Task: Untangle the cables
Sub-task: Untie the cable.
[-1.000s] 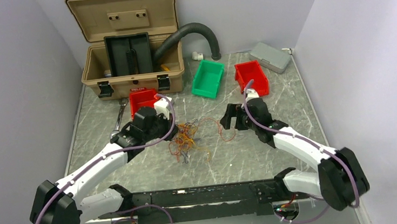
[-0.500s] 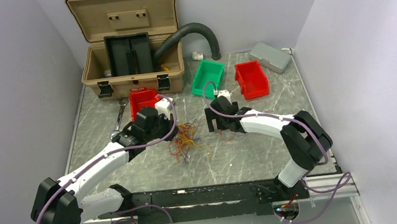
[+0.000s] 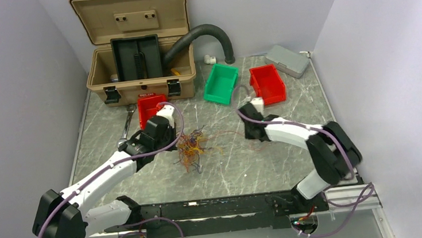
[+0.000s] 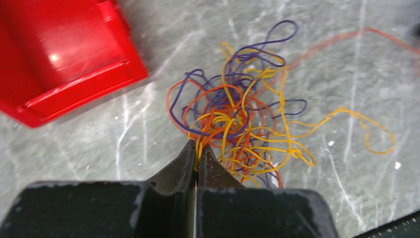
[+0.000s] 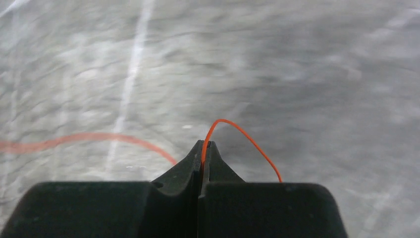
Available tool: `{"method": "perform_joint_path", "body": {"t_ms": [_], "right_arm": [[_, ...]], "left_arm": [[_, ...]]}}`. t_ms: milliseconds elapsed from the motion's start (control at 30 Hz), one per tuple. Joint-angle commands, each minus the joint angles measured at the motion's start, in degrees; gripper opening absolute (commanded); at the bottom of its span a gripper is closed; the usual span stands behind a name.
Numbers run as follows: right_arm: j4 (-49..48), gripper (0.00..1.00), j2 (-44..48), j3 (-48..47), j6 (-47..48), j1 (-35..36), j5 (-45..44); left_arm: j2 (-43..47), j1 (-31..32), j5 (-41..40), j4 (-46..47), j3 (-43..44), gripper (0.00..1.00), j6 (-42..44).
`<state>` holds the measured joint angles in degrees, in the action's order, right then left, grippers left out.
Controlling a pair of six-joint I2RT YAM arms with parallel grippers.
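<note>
One orange cable (image 5: 220, 120) now runs nearly straight out of the heap of cables (image 3: 191, 150); a second ago it lay in a loose loop. The right gripper (image 5: 204, 148) stood spread then. It has since gone in toward the heap, pressed its jaws together on this cable and drawn back. In its wrist view the thin cable comes out from between the closed tips in a small arch.

The heap looks more compact than before. It lies on the near side of the green bin (image 3: 221, 83), a little to the bin's left. The left gripper (image 4: 196, 153) keeps its jaws pressed together on a few yellow and orange strands, at the edge of the heap that is turned away from the bin. The right gripper is also on the bin's near side, slightly to its right and well apart from the heap.

I judge that one cable is being separated while the left side anchors the rest. Purple, yellow and orange strands are still knotted, so most of the work remains.
</note>
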<state>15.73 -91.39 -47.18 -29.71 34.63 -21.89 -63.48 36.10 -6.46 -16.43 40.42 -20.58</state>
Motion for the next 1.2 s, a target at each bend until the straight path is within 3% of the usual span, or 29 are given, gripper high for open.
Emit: {"method": "perform_joint_path", "body": {"t_ms": [0, 200, 367, 433, 467, 567, 633, 733, 967, 1167], "right_arm": [[2.49, 0.00, 12.92, 2.75, -2.33, -7.30, -4.94], [8.54, 0.00, 28.01, -2.70, 0.12, -12.29, -13.92], [11.93, 0.00, 35.08, -11.62, 1.45, -14.25, -18.68], [12.51, 0.00, 36.62, -15.41, 2.28, -14.49, -20.31], [12.12, 0.00, 37.12, -17.18, 3.57, -14.51, -19.52], [10.37, 0.00, 37.54, -22.53, 8.47, -14.50, -10.49], [9.93, 0.00, 37.11, -25.57, 9.64, -14.49, -2.74], [10.32, 0.00, 35.04, -29.95, 11.06, -14.36, 7.94], [11.83, 0.00, 31.25, -37.23, 12.07, -14.42, 16.40], [12.11, 0.00, 28.38, -41.48, 10.82, -14.40, 23.65]], "left_arm": [[2.58, 0.11, -10.56, -5.56, 2.88, 0.00, -3.54], [2.17, -0.23, -19.81, -13.01, 4.34, 0.00, -7.47], [-0.14, -0.20, -21.85, -17.18, 5.13, 0.01, -9.06], [-0.68, -0.21, -20.24, -17.14, 4.96, 0.13, -8.34], [-0.89, -0.17, -19.22, -16.95, 4.86, 0.26, -7.99], [0.03, -0.02, -14.63, -14.35, 3.52, 0.54, -6.35], [1.78, 0.06, -10.65, -11.02, 2.24, 0.66, -4.61], [4.96, 0.15, -1.68, -3.89, 0.47, 0.74, -0.48], [7.67, 0.45, 9.37, 5.71, 1.40, 0.98, 3.84], [3.52, 0.84, 18.33, 10.79, 5.00, 1.00, 6.06]]}}
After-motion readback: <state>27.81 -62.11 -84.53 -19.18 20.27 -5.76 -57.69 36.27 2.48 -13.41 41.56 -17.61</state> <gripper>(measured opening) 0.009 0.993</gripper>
